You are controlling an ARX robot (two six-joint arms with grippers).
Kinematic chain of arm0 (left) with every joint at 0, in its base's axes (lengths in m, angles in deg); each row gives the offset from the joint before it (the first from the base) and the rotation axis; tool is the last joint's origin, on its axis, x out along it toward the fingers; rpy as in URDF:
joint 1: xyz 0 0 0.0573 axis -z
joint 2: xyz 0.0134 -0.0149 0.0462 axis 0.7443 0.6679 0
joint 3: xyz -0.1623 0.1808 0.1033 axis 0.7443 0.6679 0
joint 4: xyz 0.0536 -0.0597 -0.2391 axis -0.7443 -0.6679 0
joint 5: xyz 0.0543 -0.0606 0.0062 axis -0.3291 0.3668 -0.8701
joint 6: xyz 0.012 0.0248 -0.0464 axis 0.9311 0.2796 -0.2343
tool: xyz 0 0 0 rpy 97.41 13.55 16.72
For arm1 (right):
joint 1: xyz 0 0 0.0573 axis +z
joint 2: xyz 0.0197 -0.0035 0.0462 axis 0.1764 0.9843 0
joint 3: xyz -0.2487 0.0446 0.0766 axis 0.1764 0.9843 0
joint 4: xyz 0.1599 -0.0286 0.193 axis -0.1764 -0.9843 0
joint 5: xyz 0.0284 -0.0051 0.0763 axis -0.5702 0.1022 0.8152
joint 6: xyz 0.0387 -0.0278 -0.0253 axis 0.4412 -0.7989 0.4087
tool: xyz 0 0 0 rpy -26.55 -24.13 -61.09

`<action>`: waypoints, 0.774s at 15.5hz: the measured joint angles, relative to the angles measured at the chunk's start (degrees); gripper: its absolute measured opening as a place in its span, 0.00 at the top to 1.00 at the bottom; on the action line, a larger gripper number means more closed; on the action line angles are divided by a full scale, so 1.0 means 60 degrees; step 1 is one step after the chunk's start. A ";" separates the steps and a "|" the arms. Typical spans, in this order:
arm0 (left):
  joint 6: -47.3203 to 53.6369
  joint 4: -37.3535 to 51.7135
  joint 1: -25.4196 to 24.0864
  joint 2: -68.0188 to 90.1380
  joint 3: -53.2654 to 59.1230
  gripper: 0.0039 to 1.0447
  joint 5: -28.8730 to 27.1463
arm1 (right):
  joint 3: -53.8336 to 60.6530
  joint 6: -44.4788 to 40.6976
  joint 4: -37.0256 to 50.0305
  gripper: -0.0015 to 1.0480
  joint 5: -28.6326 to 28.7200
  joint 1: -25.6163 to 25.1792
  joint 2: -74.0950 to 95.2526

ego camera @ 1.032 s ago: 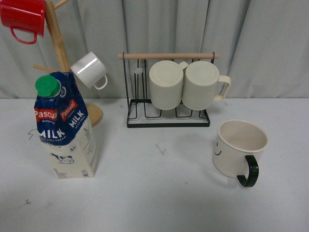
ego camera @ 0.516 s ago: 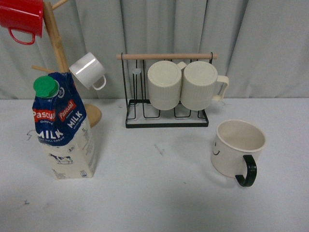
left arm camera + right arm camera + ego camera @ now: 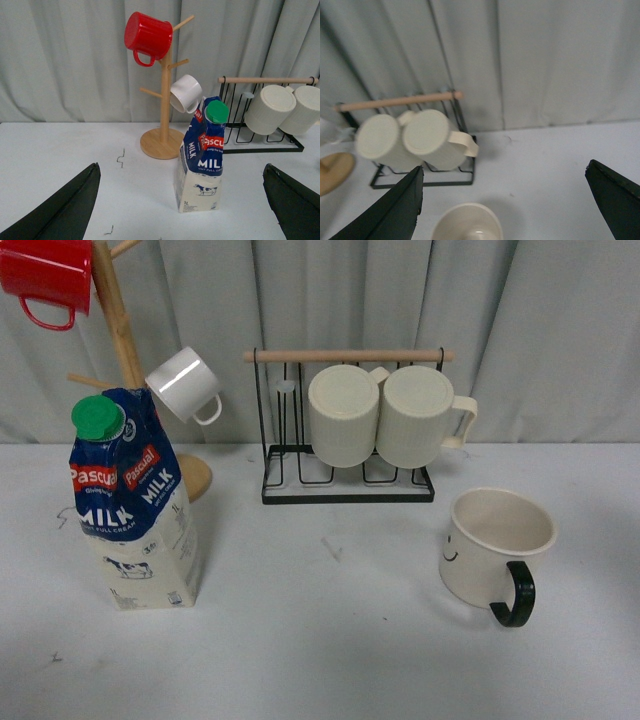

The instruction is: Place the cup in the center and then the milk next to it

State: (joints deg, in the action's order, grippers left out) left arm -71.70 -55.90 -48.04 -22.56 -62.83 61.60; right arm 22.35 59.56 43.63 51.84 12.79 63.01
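The cup [image 3: 495, 545], a wide cream mug with a black handle and a smiley face, stands on the table at the right. Its rim shows in the right wrist view [image 3: 466, 224], below and between the wide-open fingers of my right gripper [image 3: 507, 210]. The milk carton [image 3: 132, 505], blue top, green cap, stands upright at the left. In the left wrist view the milk [image 3: 201, 157] stands ahead of my open left gripper [image 3: 182, 210], between its spread fingers but some way off. Neither arm shows in the front view.
A black wire rack [image 3: 345, 425] with a wooden bar holds two ribbed cream mugs [image 3: 385, 425] at the back centre. A wooden mug tree [image 3: 120, 330] at back left carries a red mug [image 3: 45, 275] and a small white mug [image 3: 185, 385]. A grey curtain hangs behind.
The front view shifted slightly and back; the cup, the milk and the racks stand where they were.
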 joint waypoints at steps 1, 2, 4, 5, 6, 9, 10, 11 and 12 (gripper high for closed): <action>0.0000 0.0000 0.0000 0.0000 0.0000 0.06 0.0000 | -0.1009 0.0251 -0.0572 0.06 -0.0911 0.0215 0.1359; 0.0000 0.0000 0.0000 0.0000 0.0000 0.06 0.0000 | -0.1982 0.0586 -0.1395 0.06 -0.1486 0.0273 0.2557; 0.0000 0.0000 0.0000 0.0000 0.0000 0.06 -0.0004 | -0.3446 0.1198 -0.2787 0.06 -0.1854 0.0346 0.4095; 0.0000 0.0000 0.0000 0.0000 0.0000 0.06 0.0000 | -0.4025 0.1439 -0.3439 0.06 -0.1869 0.0401 0.4641; 0.0000 0.0004 0.0000 0.0000 0.0000 0.06 0.0000 | -0.4408 0.1614 -0.3938 0.06 -0.1810 0.0459 0.4969; 0.0000 0.0000 0.0000 0.0000 0.0000 0.06 0.0000 | -0.5049 0.1829 -0.5155 0.06 -0.1362 0.0787 0.5737; 0.0000 0.0004 0.0000 0.0000 0.0000 0.06 0.0000 | -0.5053 0.1836 -0.5246 0.06 -0.1362 0.0820 0.5847; 0.0000 0.0000 0.0000 0.0000 0.0000 0.06 -0.0004 | -0.5053 0.1836 -0.5300 0.06 -0.1366 0.0885 0.5920; 0.0000 0.0004 0.0000 0.0000 0.0000 0.06 -0.0004 | -0.5053 0.1836 -0.5402 0.06 -0.1362 0.0896 0.5992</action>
State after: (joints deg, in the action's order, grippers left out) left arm -71.70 -55.88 -48.04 -22.56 -62.83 61.58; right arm -7.97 70.58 11.22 43.67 18.17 98.96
